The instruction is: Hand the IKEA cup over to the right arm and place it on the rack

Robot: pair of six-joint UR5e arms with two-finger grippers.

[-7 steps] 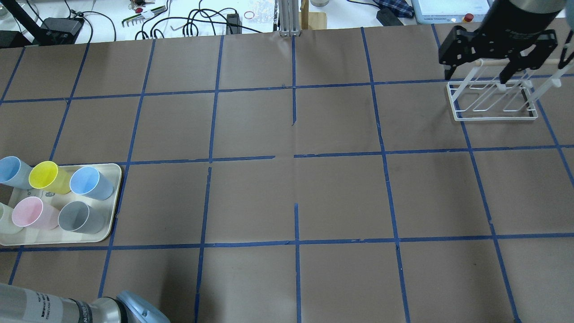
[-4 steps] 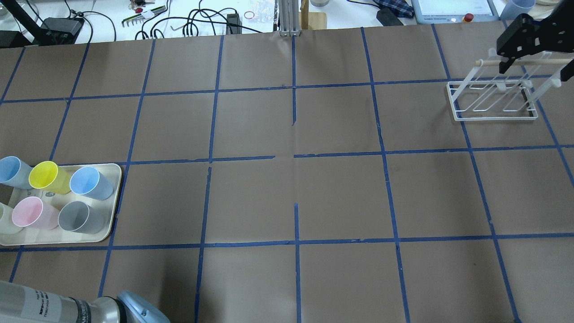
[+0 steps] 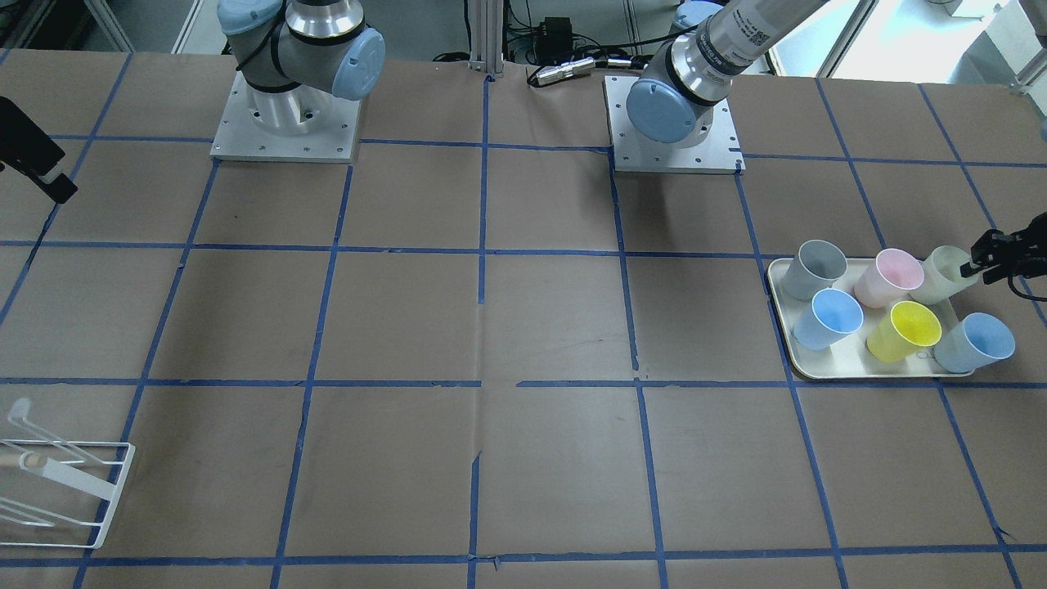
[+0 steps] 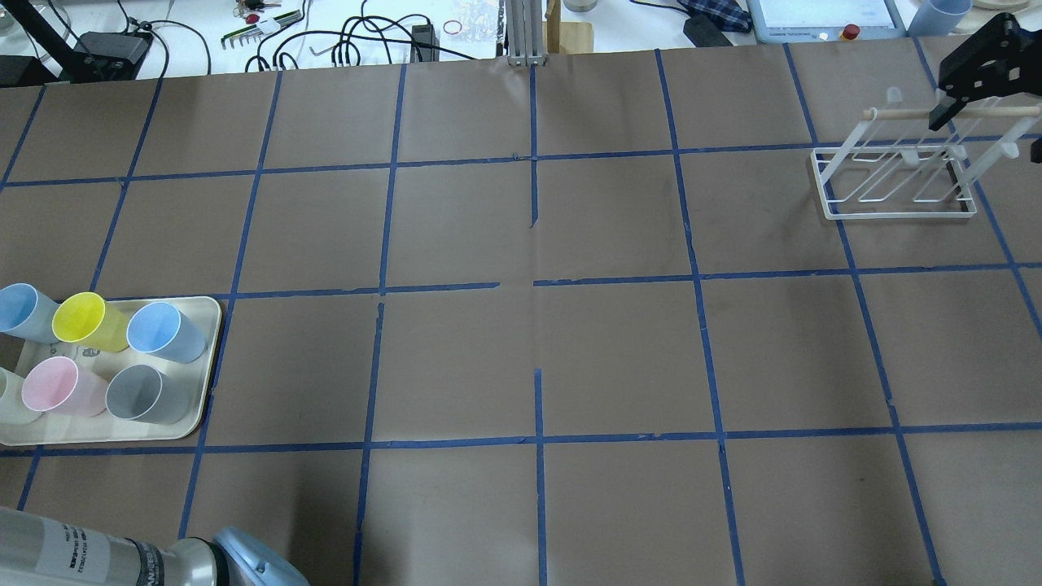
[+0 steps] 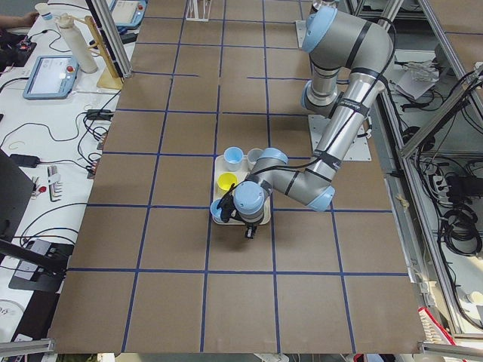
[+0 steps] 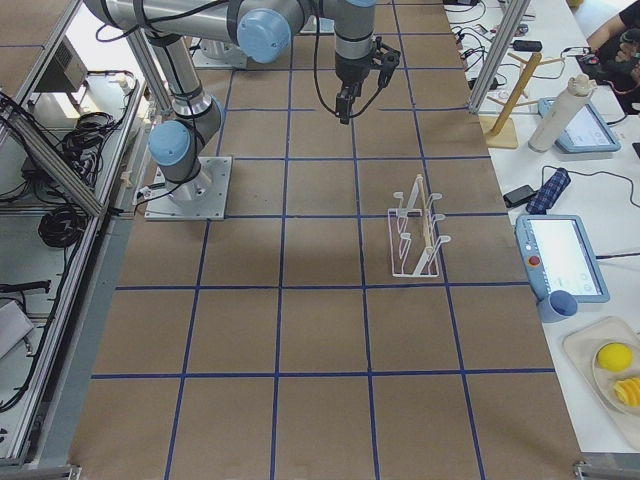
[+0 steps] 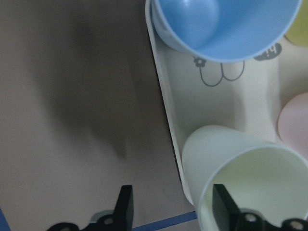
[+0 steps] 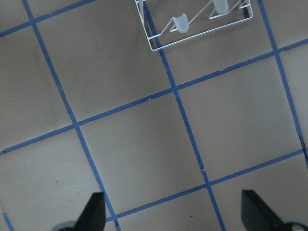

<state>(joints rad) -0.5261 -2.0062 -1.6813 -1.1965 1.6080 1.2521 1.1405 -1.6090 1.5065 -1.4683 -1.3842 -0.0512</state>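
Note:
The cream-white IKEA cup [image 7: 250, 178] lies tilted at the tray's corner, beside the pale pink cup [image 3: 887, 276]; it also shows in the front view [image 3: 941, 274] and at the overhead view's left edge [image 4: 10, 397]. My left gripper [image 7: 173, 211] is open at the cup's rim, one finger inside the mouth and one outside; in the front view it [image 3: 975, 260] touches the cup's side. The white wire rack [image 4: 895, 175] stands far right. My right gripper [image 4: 989, 122] is open and empty, high beside the rack's wooden dowel; it also shows in the right wrist view [image 8: 175, 216].
The cream tray [image 4: 207, 358] also holds a grey cup [image 4: 146, 395], a yellow cup [image 4: 85, 321] and two blue cups [image 4: 167, 332]. The table is brown paper with a blue tape grid. Cables and tools lie beyond the far edge [image 4: 350, 32].
My right gripper has moved from over the rack toward the right edge of the overhead view and now shows only in part. The cups, tray and rack have not moved.

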